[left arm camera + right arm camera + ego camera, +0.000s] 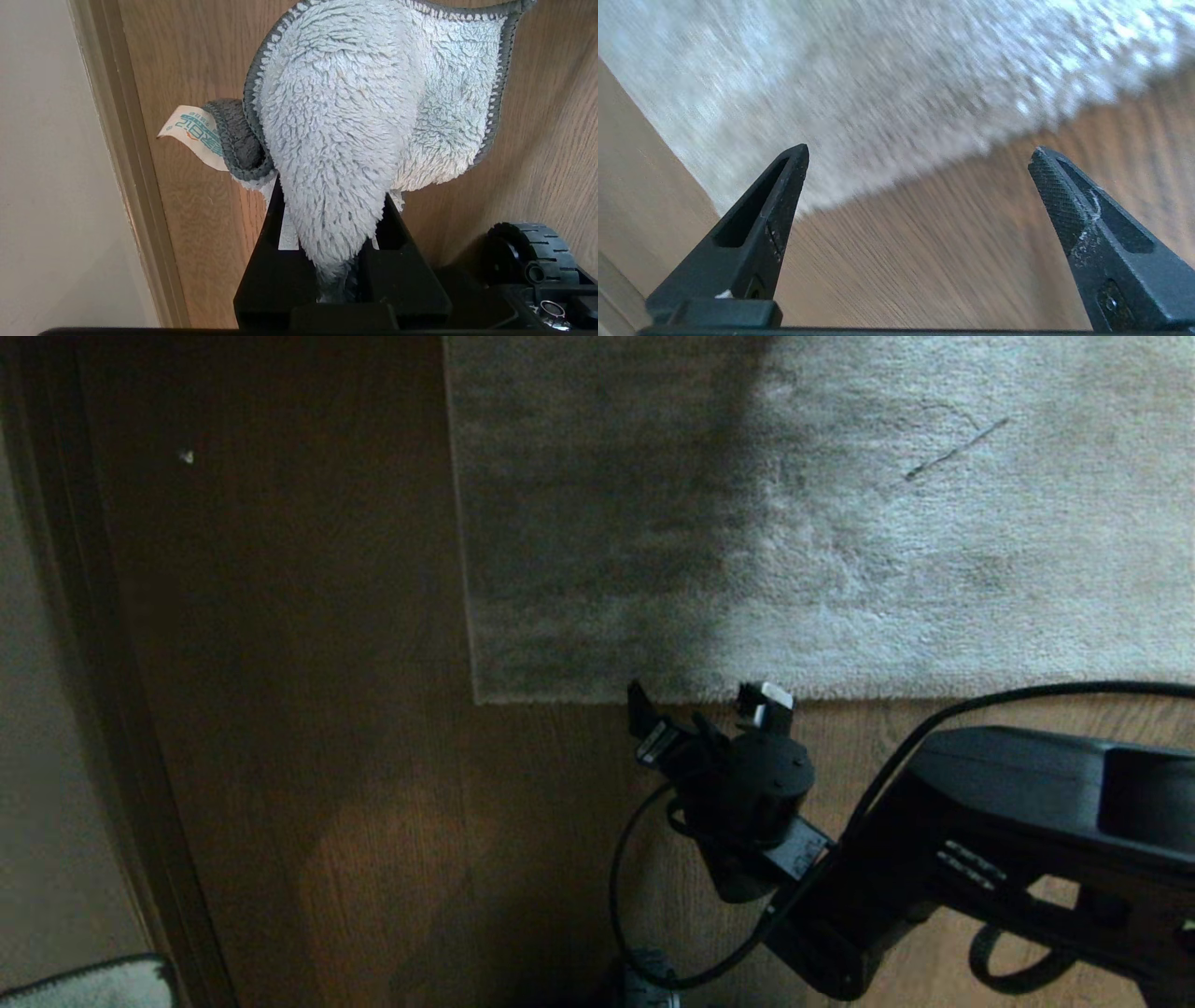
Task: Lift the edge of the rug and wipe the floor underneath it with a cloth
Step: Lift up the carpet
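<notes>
The right gripper [709, 705] is held open just beside the rug edge [579, 695], above the floor [373, 803].

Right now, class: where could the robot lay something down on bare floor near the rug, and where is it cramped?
Bare floor lies between the baseboard and the rug edge, reaching toward the robot past the rug corner. It is cramped along the near hem, where the open right gripper, its arm and cable crowd the planks.
</notes>
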Controlling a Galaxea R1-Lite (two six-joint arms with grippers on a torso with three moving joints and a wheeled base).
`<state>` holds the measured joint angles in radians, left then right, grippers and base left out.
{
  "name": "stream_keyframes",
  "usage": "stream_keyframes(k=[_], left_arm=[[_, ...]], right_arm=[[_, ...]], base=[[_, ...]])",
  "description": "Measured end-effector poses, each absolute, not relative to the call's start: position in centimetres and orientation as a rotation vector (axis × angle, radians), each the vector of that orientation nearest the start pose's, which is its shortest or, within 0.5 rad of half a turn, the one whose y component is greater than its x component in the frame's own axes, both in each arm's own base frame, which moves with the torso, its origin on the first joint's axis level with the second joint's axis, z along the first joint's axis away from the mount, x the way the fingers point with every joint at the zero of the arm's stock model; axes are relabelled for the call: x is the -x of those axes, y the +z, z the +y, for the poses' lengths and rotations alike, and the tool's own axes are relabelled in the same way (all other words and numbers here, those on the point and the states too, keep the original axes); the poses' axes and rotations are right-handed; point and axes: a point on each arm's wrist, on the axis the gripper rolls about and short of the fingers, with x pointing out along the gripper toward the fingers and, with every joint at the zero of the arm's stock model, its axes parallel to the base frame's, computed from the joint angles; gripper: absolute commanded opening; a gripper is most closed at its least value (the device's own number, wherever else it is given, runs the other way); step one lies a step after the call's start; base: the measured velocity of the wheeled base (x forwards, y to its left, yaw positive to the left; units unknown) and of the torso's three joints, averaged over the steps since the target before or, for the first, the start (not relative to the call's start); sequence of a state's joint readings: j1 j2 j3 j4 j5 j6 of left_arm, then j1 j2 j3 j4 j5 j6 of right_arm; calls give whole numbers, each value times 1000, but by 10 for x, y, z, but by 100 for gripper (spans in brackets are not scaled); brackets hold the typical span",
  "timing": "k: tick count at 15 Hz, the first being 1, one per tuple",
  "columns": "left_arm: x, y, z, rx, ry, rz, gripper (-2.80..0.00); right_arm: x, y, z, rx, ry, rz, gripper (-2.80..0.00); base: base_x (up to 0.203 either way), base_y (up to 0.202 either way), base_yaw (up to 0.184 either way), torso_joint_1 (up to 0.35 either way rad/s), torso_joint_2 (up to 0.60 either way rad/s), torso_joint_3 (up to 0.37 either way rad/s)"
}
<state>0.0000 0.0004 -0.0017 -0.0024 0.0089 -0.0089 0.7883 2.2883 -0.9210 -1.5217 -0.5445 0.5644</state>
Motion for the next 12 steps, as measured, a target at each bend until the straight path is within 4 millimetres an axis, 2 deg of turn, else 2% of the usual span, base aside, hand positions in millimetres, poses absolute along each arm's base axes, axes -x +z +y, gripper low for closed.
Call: stream_keyframes(k=[6,9,12], left_arm=[[23,76,0,9,9,-4,-280],[23,76,0,9,9,-4,-280],[23,76,0,9,9,-4,-280]], right_arm=[[-297,110,290,-743,314,-120,0],[-283,129,290,-764,350,-138,0],[-262,135,293,-783,394,-112,0]], base=[[0,0,0,0,0,0],[0,0,0,0,0,0],[0,0,0,0,0,0]])
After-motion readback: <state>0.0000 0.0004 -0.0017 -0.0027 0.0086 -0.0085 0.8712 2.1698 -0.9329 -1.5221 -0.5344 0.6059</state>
